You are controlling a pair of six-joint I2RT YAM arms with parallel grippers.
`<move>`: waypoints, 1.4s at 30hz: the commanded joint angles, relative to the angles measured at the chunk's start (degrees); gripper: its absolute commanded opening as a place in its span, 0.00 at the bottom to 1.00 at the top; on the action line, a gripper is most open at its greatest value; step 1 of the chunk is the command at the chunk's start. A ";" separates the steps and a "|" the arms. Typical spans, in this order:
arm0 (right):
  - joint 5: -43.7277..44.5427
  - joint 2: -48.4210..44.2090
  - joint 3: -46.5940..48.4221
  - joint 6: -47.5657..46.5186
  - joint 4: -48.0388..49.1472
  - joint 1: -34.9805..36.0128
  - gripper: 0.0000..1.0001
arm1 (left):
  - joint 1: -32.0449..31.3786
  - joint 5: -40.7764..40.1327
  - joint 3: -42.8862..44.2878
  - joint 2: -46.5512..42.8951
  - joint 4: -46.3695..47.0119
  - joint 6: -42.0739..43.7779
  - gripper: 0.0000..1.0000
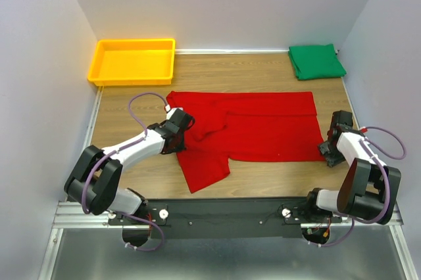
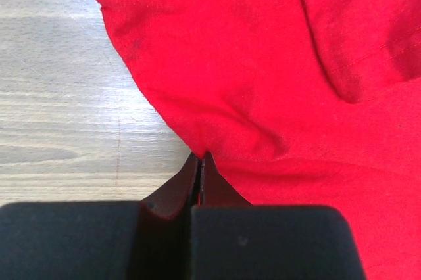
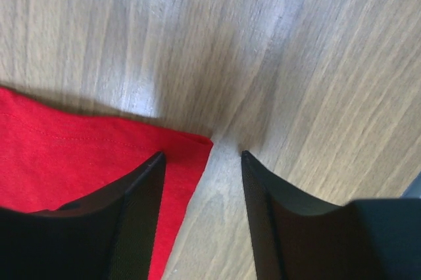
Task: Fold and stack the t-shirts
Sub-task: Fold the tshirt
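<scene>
At the red t-shirt [image 1: 263, 129] corner, slide your right gripper [image 3: 200, 155], jaws apart, deeper before pinching; left gripper [image 2: 199, 162] is clamped on the shirt.

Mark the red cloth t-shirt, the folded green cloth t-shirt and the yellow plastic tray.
red cloth t-shirt [image 1: 263, 125]: top view, mid body panel.
folded green cloth t-shirt [image 1: 317, 61]: top view, centre of top layer.
yellow plastic tray [image 1: 135, 63]: top view, bare floor.
</scene>
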 commanded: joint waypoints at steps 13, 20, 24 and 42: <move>-1.70 2.27 -4.00 3.13 3.89 -3.00 0.32 | 0.23 -0.86 1.31 -0.73 -1.63 -0.05 0.00; -0.91 -0.01 -3.29 1.11 3.10 -3.09 0.03 | 0.32 -0.77 2.28 -1.96 -2.86 -0.22 0.00; 0.31 -2.55 -2.59 -0.29 0.73 -3.09 0.01 | 0.58 -0.42 3.51 -2.75 -4.09 -0.31 0.00; -6.17 3.67 16.12 -11.63 -2.44 -3.01 0.01 | 6.55 4.94 9.22 -2.58 -3.92 4.17 0.00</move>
